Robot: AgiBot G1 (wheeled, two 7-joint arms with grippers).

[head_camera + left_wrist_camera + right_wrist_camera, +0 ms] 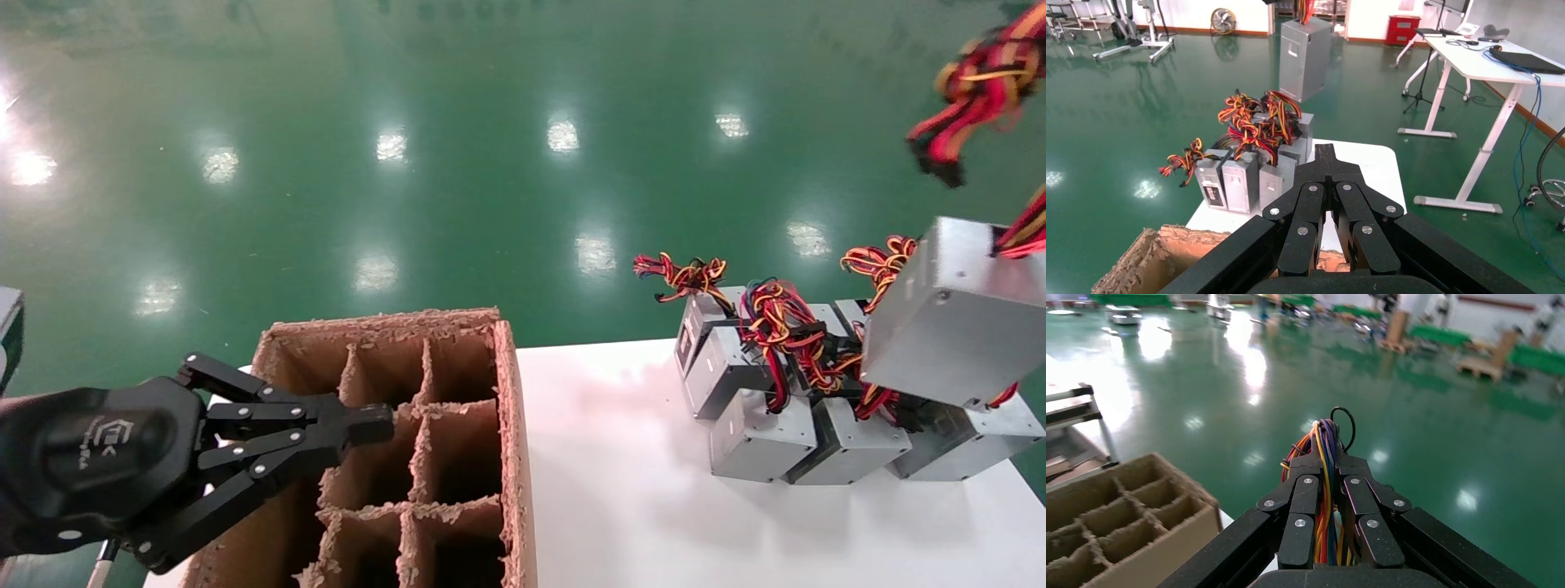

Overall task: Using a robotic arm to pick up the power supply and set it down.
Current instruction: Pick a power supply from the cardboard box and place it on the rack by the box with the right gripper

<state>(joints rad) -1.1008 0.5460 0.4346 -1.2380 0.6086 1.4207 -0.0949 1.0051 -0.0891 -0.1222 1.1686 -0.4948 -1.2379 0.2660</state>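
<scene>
A grey metal power supply (952, 327) hangs tilted above the right end of the white table (645, 506), over the other units. It also shows in the left wrist view as the raised power supply (1304, 56). Its red, yellow and black wire bundle (976, 82) runs up to the top right corner. My right gripper (1326, 456) is shut on that wire bundle (1322, 496); the box itself is hidden in the right wrist view, and the gripper is outside the head view. My left gripper (376, 425) is shut on nothing, over the cardboard box at the lower left.
Several more grey power supplies (784, 408) with tangled wires stand clustered at the table's right end. A brown cardboard divider box (458, 408) with open cells sits at the table's left. Green floor lies beyond the table's far edge.
</scene>
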